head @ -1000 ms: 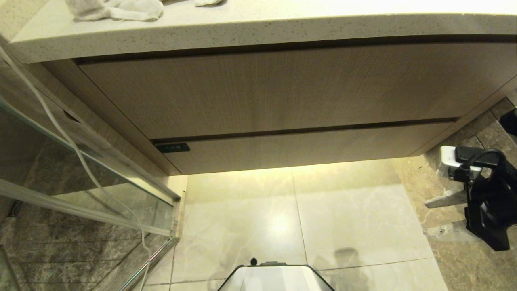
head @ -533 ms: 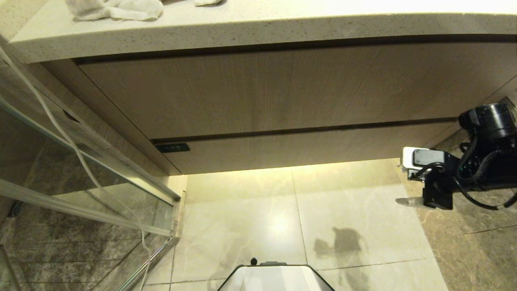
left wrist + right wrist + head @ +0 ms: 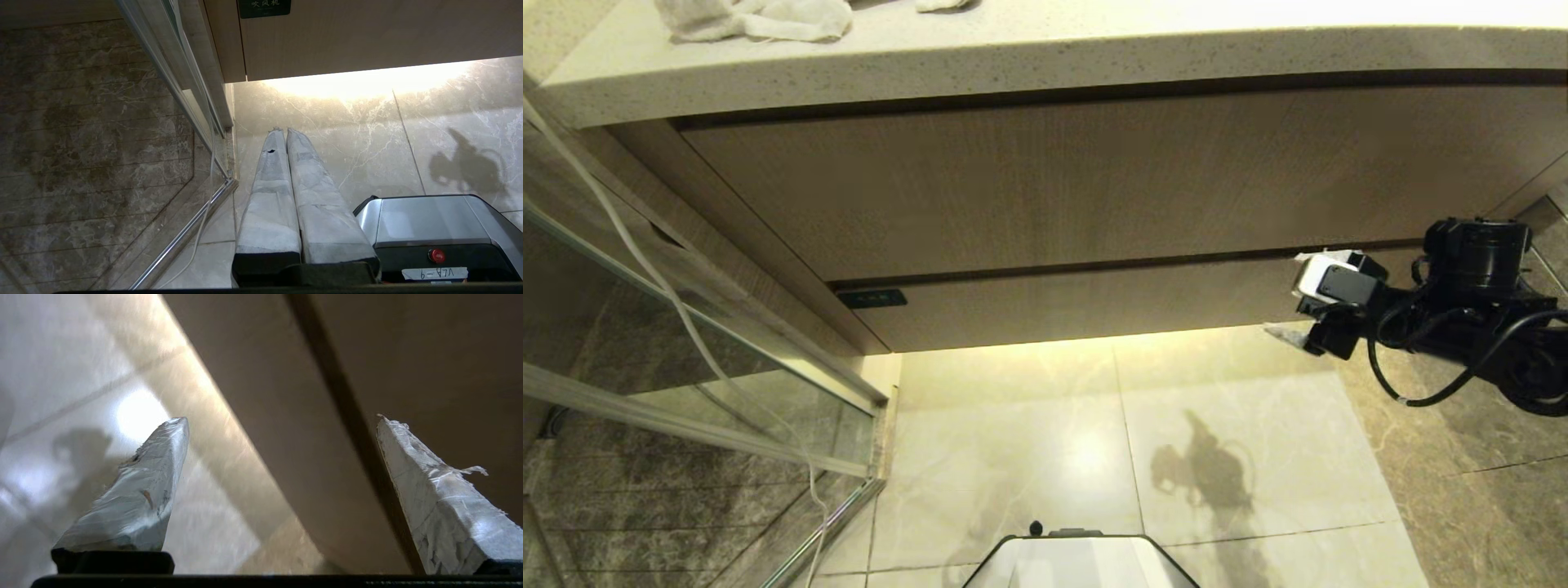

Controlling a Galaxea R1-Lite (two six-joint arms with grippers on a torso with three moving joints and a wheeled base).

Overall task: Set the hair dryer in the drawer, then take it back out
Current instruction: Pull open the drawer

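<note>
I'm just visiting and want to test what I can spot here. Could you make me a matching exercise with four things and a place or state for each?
Things:
1. right gripper
2. left gripper
3. drawer
4. white cloth

Place or state:
A. lying on the countertop
B. fingers pressed together
C. closed
D. fingers spread wide, nothing between them

Pairs: 1-D, 2-B, 3-C, 4-A
</note>
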